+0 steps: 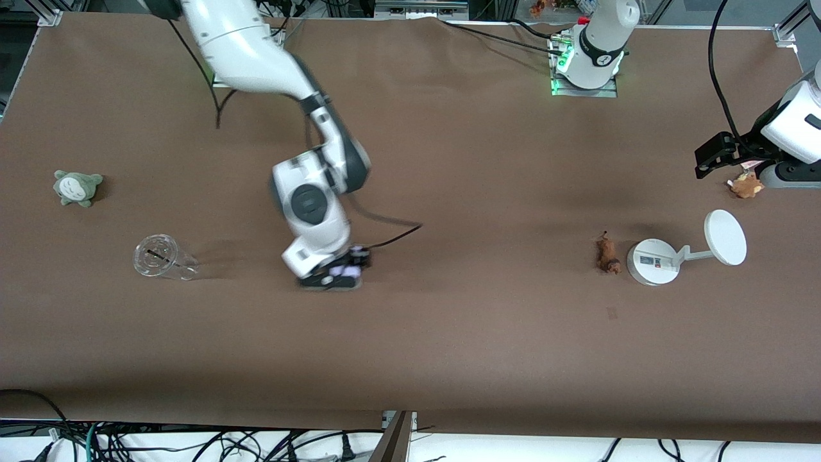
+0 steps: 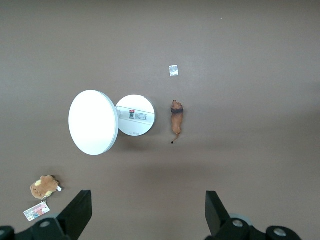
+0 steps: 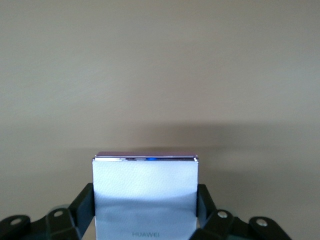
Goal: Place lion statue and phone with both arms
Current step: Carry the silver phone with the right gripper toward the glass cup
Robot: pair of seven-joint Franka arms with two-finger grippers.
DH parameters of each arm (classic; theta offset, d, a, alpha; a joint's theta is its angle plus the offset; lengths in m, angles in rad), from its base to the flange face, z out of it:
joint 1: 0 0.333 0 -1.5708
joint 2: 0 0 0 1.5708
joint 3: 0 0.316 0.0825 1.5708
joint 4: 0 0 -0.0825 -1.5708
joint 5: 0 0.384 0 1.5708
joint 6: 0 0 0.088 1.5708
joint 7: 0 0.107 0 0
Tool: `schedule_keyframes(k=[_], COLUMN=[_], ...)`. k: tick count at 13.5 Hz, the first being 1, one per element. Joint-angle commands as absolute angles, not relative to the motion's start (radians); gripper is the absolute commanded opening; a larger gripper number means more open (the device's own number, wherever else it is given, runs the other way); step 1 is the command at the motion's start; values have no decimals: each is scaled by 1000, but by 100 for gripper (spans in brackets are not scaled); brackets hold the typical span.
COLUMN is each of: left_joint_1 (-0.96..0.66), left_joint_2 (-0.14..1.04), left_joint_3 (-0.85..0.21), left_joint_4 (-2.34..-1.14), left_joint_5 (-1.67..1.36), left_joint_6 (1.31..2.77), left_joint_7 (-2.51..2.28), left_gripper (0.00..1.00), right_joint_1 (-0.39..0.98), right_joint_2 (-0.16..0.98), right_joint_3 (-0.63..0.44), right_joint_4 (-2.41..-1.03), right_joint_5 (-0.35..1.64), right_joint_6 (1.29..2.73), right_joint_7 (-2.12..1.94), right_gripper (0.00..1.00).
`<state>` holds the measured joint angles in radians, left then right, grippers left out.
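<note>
The phone [image 3: 145, 195], a pale lavender-white slab with a purple edge, sits between the fingers of my right gripper [image 3: 145, 207], which is shut on its two sides. In the front view the right gripper [image 1: 340, 273] is low at the table's middle with the phone [image 1: 344, 271] barely showing under it. The lion statue [image 1: 607, 255], small and orange-brown with a thin dark tail, lies on the table beside the white stand's base. From high above, the left wrist view shows the lion statue [image 2: 176, 120] lying well clear of my open left gripper [image 2: 148, 210]. The left gripper [image 1: 718, 154] waits at the left arm's end.
A white round-based stand with a disc [image 1: 686, 250] stands next to the lion. A brown plush with a tag [image 1: 745, 186] lies under the left arm. A clear plastic cup [image 1: 160, 258] stands upright and a grey plush [image 1: 77, 187] sits toward the right arm's end.
</note>
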<state>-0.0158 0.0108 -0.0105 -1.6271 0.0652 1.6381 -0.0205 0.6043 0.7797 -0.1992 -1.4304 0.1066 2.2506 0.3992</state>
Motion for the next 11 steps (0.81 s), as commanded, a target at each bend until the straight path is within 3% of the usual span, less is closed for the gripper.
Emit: schedule_keyframes(k=[1, 4, 11], left_joint_1=[-25, -25, -21], left_joint_2=[0, 0, 0], left_joint_3=[-3, -3, -3], left_joint_4=[-1634, -1634, -1634], left_joint_5=[55, 55, 55], left_joint_6=[1632, 1632, 1632], left_joint_7=[-28, -29, -28], left_gripper=[100, 100, 100], right_joint_1=[505, 402, 347], right_joint_2=[764, 761, 752], right_joint_3=[-196, -201, -236], right_joint_4=[-1462, -1505, -1578], right_joint_5=[101, 101, 104], right_joint_6=[2221, 2203, 2204], right_joint_7=[283, 139, 22], right_gripper=[65, 65, 64])
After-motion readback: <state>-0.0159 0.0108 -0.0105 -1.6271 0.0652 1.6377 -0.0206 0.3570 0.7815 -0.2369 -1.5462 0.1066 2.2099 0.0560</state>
